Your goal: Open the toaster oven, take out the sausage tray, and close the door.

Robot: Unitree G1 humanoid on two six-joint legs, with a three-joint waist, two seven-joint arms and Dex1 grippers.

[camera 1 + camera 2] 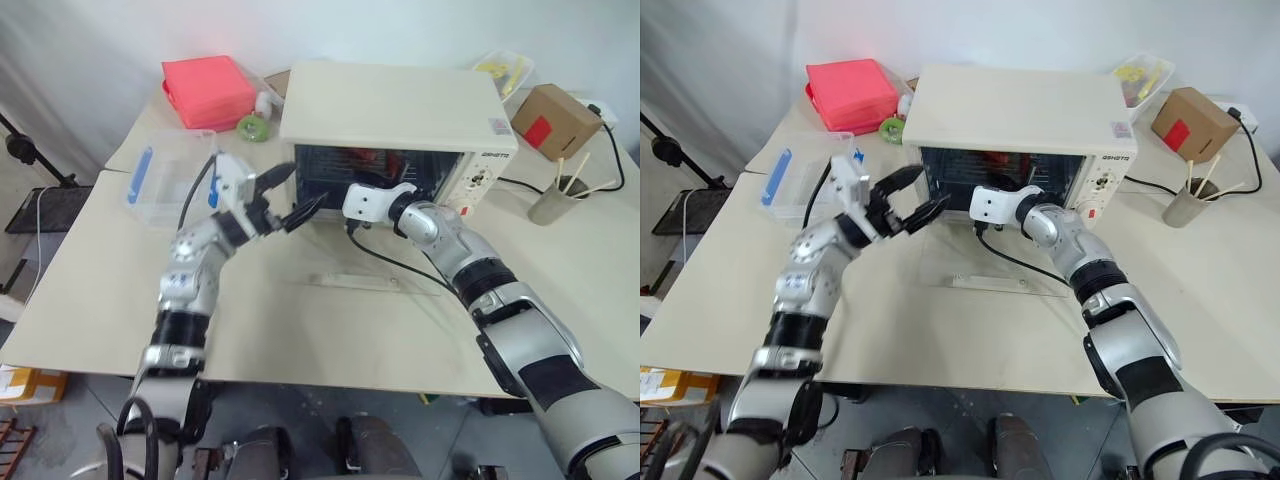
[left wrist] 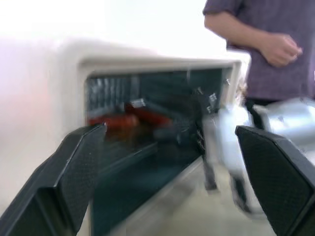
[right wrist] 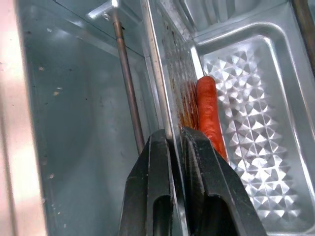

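Observation:
The cream toaster oven (image 1: 390,105) stands at the back of the table. Its glass door (image 1: 345,268) lies folded down flat in front of it. Inside sits the silver sausage tray (image 3: 241,93), holding two reddish sausages (image 3: 209,110). My right gripper (image 3: 173,135) reaches into the oven, shut on the tray's near rim. My left gripper (image 1: 293,195) hovers open before the left part of the oven mouth, with nothing between its fingers. In the left wrist view the sausages (image 2: 115,120) lie beyond my left gripper (image 2: 170,130).
A pink box (image 1: 208,90) and a green tape roll (image 1: 252,125) sit at the back left. A clear container with a blue clip (image 1: 160,180) lies on the left. A cardboard box (image 1: 555,118) and a cup of sticks (image 1: 552,200) stand on the right. A person (image 2: 266,44) stands to the right of the table.

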